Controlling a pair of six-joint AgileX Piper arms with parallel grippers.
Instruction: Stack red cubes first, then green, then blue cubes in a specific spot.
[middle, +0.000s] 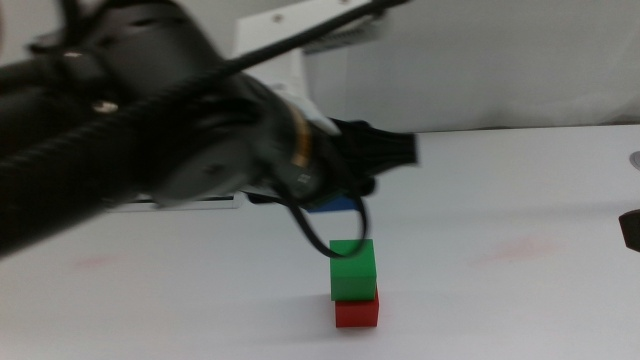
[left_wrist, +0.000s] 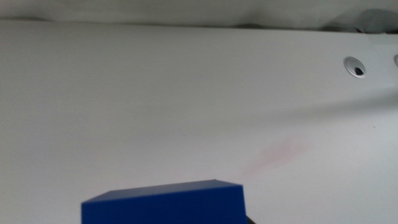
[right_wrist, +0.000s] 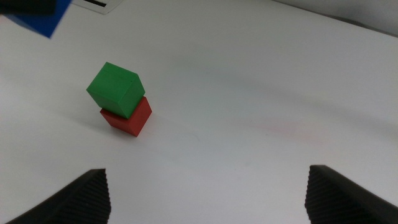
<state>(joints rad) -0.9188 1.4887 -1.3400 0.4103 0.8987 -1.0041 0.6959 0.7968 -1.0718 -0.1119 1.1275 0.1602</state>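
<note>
Green cube (middle: 352, 268) askew over red cube (middle: 357, 311)

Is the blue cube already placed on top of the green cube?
No, the green cube has a bare top; the blue cube is held apart.

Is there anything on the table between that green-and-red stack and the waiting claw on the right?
Nothing: the right wrist view shows only bare white table between the green cube and the right gripper.

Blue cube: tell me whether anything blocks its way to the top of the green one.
Nothing visible does. The left gripper holds the blue cube up off the table, behind the stack. The green cube sits on the red cube, its top bare. The right gripper waits open, well clear.
</note>
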